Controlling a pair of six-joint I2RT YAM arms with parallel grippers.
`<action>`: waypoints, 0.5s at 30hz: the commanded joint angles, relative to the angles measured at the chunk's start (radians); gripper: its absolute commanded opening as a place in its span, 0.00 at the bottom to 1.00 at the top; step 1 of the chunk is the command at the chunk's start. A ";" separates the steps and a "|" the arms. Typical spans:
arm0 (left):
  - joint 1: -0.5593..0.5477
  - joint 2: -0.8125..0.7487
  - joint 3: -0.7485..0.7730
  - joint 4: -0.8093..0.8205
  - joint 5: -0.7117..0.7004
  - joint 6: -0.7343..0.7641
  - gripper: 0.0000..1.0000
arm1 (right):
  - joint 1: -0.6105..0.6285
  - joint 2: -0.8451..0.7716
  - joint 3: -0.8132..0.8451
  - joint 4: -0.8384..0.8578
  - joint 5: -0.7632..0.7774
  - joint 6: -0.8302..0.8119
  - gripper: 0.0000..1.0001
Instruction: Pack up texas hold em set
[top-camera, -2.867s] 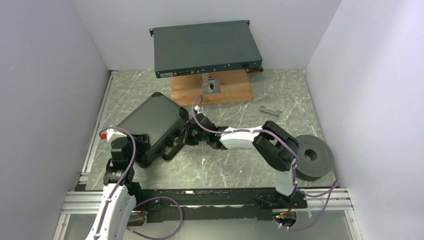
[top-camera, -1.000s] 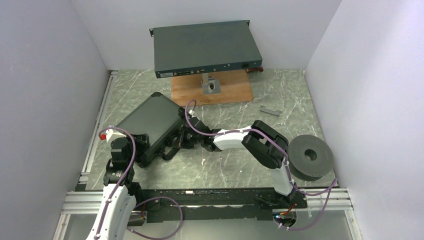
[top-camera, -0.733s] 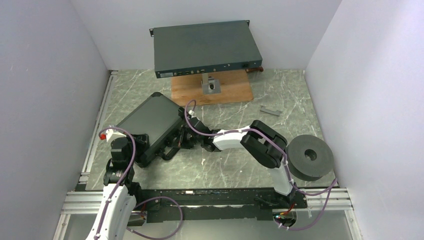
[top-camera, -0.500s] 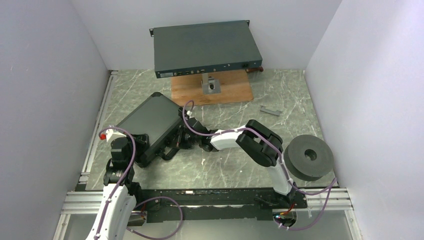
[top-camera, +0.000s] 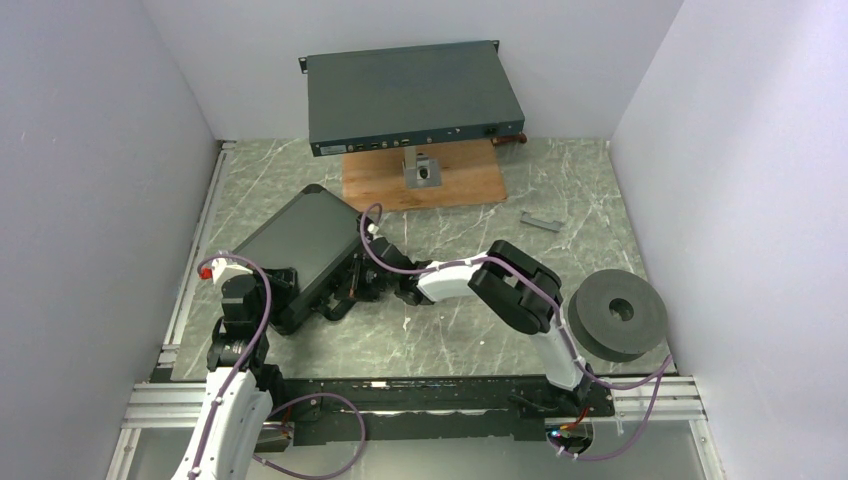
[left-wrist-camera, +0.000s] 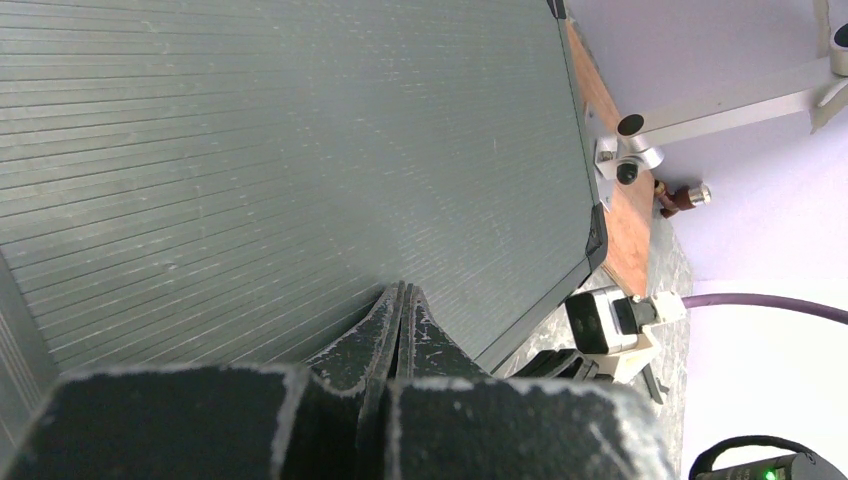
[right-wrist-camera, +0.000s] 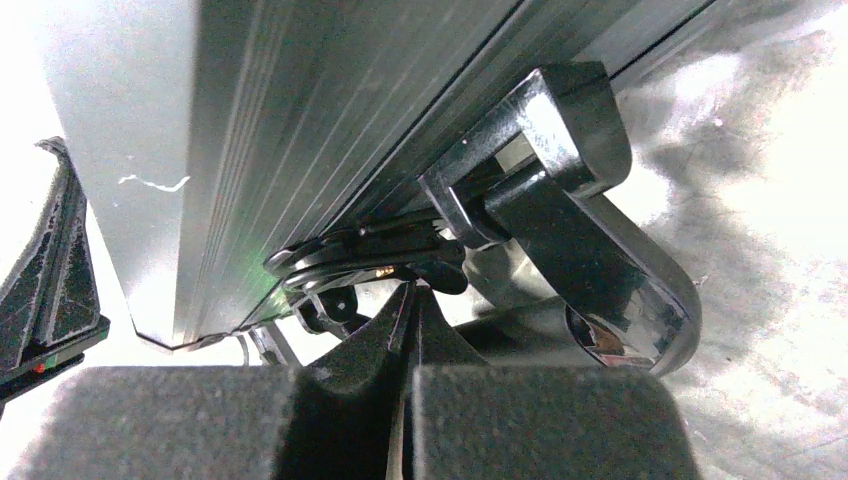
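**Closed case, both grippers shut at it**

Two arms; left gripper (left-wrist-camera: 400, 312) has its fingers pressed together, tips over the ribbed lid at the case's near corner, contact unclear; right gripper (right-wrist-camera: 410, 305) also pressed together with nothing between, tips at the front edge beside the one handle (right-wrist-camera: 600, 270); latch there is dark and hard to make out; one black case (top-camera: 300, 240) lies closed and flat on the table (top-camera: 480, 330), left of centre, inside hidden; one foam ring (top-camera: 620, 315) at right; one grey strip (top-camera: 541, 221); one wooden board (top-camera: 455, 188); one rack unit (top-camera: 410, 95) at the back.
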 joint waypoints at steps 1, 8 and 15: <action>-0.002 0.051 -0.074 -0.308 -0.001 0.058 0.00 | -0.004 -0.048 -0.026 -0.061 0.079 -0.058 0.00; -0.002 0.033 -0.070 -0.308 0.013 0.062 0.00 | -0.004 -0.180 -0.096 -0.071 0.121 -0.164 0.00; -0.002 -0.082 -0.075 -0.349 -0.012 0.021 0.04 | -0.002 -0.329 -0.192 -0.062 0.188 -0.252 0.00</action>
